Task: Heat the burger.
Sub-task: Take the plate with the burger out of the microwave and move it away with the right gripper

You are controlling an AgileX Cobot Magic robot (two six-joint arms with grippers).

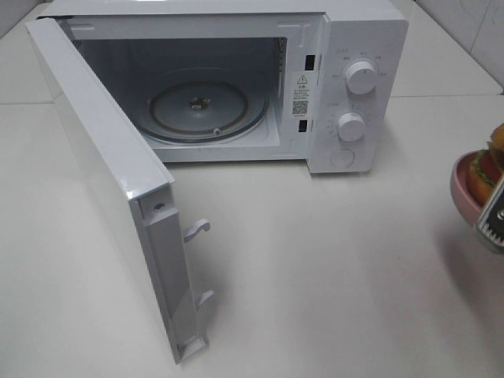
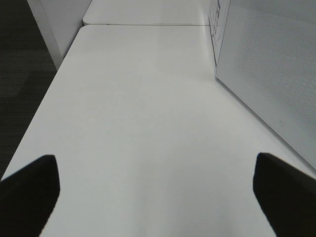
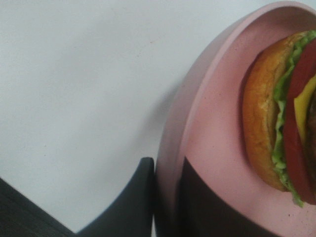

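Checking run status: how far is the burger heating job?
Done: microwave door is swung open, turntable bare. In hand: right gripper is shut on the rim of the pink plate carrying the burger, at the right edge of the high view. Left gripper is open and empty. Left: plate into the cavity, shut the door, set the knobs.

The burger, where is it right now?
The burger sits on a pink plate at the far right edge of the high view, right of the open microwave. The right gripper pinches the plate's rim.
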